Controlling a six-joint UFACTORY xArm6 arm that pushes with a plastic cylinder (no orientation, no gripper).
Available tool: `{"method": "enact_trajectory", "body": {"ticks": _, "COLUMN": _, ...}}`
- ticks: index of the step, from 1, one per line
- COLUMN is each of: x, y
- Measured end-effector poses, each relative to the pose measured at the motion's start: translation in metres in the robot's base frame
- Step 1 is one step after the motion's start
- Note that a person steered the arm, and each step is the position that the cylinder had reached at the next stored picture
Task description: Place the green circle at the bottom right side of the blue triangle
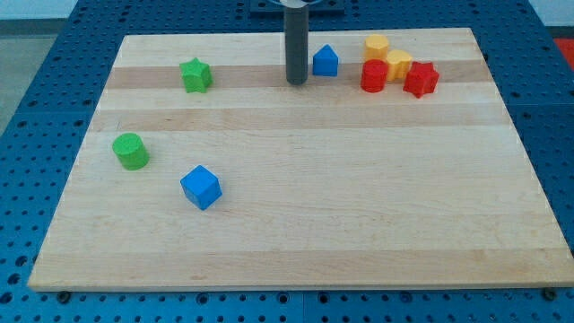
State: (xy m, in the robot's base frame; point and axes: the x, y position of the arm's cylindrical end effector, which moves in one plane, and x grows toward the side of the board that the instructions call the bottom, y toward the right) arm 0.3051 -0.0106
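No pincer, only my tip [296, 82] near tabletop [296, 233] top edge, beside blue triangle [326, 61]; green circle [131, 151] far toward left edge.

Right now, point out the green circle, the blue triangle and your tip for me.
green circle [131, 151]: camera view, on its round top face.
blue triangle [326, 61]: camera view, on the middle of its front face.
my tip [297, 82]: camera view, at the rod's very end, just left of the blue triangle.
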Motion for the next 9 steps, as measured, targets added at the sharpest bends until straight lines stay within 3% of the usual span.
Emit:
{"method": "enact_trajectory", "body": {"ticks": 3, "x": 0.062, "y": -0.06}}
{"method": "enact_trajectory", "body": {"ticks": 4, "x": 0.083, "y": -0.008}}
{"method": "enact_trajectory", "body": {"ticks": 5, "x": 0.127, "y": -0.008}}
{"method": "enact_trajectory", "body": {"ticks": 7, "x": 0.141, "y": -0.133}}
{"method": "enact_trajectory", "body": {"ticks": 8, "x": 0.166, "y": -0.15}}
{"method": "enact_trajectory", "body": {"ticks": 9, "x": 0.18, "y": -0.219}}
